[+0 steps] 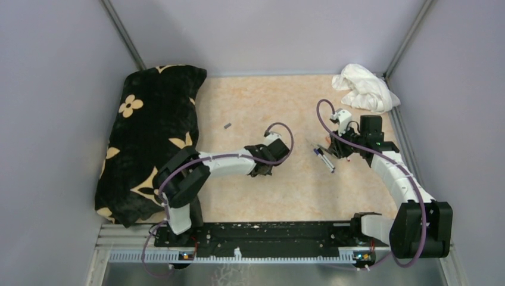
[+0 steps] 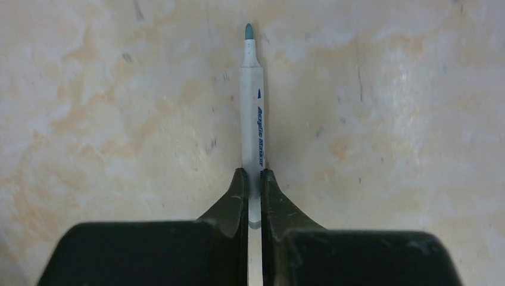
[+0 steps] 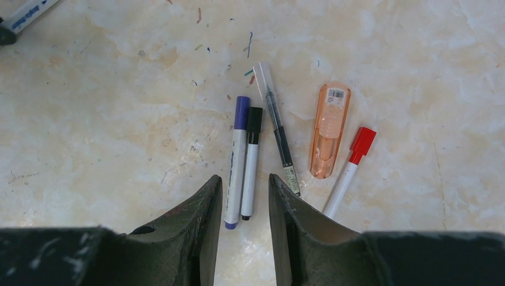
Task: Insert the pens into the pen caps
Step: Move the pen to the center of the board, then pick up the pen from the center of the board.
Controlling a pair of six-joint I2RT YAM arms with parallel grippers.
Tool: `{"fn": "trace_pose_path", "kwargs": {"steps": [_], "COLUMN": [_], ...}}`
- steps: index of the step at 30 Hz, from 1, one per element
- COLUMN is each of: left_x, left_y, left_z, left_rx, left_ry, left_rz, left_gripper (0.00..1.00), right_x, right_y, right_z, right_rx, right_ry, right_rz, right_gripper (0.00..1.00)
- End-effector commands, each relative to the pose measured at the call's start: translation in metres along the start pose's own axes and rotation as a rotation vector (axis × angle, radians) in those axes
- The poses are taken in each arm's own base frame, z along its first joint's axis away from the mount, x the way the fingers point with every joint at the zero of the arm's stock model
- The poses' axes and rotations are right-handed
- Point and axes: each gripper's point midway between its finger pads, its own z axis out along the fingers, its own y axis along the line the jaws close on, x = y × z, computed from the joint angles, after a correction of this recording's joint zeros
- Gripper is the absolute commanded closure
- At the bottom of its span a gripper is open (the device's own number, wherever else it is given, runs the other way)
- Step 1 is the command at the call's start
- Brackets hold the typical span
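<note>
- Tabletop (image 1: 256, 95): beige-orange marbled surface, matte, scuffed.
- Small ink scribbles (image 3: 249, 43) and specks on it, seen in the right wrist view.
- Walls (image 1: 53, 89): plain lilac-grey panels at left, back and right, closing in the table.
- Grey metal posts (image 1: 122, 33) slant up at both back corners.
- Black cushion (image 1: 149, 137) with cream flower print lies along the left side, against the left wall.
- Crumpled white cloth (image 1: 364, 88) in the back right corner.
- Black mounting plate (image 1: 268, 232) runs along the near edge, with a ribbed aluminium rail (image 1: 268, 255) just in front of it.
- Light even, diffuse; shadows soft.
</note>
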Motion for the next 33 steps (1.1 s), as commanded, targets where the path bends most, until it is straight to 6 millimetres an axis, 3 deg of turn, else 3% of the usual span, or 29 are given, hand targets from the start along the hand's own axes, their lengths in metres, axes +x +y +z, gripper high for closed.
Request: {"fn": "trace_pose_path", "kwargs": {"steps": [1, 7, 11, 13, 19, 22, 23, 27, 30, 33], "left_x": [0.085, 0.089, 0.087, 0.087, 0.095, 0.098, 0.097, 0.066, 0.019, -0.026], "left_y": [0.016, 0.020, 0.019, 0.018, 0.008, 0.007, 0.007, 0.002, -0.015, -0.045], "left_z": [-0.006, -0.008, 0.001, 0.007, 0.013, 0.011, 0.010, -0.004, -0.030, -0.064], "left_rx": [-0.019, -0.017, -0.047, -0.057, -0.020, 0.000, 0.003, 0.038, 0.135, 0.325], "left_ry": [0.207, 0.202, 0.215, 0.222, 0.264, 0.272, 0.266, 0.175, 0.046, -0.105], "left_rz": [-0.001, -0.005, 0.029, 0.043, 0.051, 0.048, 0.046, 0.019, -0.045, -0.124], "left_gripper": [0.90, 0.64, 0.57, 0.59, 0.82, 1.00, 1.00, 1.00, 1.00, 1.00], "right_x": [-0.018, -0.017, -0.017, -0.017, -0.018, -0.019, -0.020, -0.029, -0.037, -0.046], "right_y": [-0.004, -0.003, -0.002, -0.002, 0.000, 0.002, 0.003, 0.015, 0.034, 0.056], "right_z": [-0.006, -0.006, -0.006, -0.005, -0.006, -0.007, -0.007, -0.013, -0.019, -0.028], "right_rx": [0.009, 0.000, -0.001, -0.004, -0.012, -0.022, -0.029, -0.083, -0.168, -0.275], "right_ry": [-0.063, -0.064, -0.063, -0.063, -0.066, -0.071, -0.075, -0.119, -0.174, -0.237], "right_rz": [-0.025, -0.026, -0.025, -0.026, -0.028, -0.031, -0.031, -0.042, -0.062, -0.074], "right_gripper": [0.66, 0.66, 0.66, 0.66, 0.66, 0.66, 0.66, 0.66, 0.66, 0.64]}}
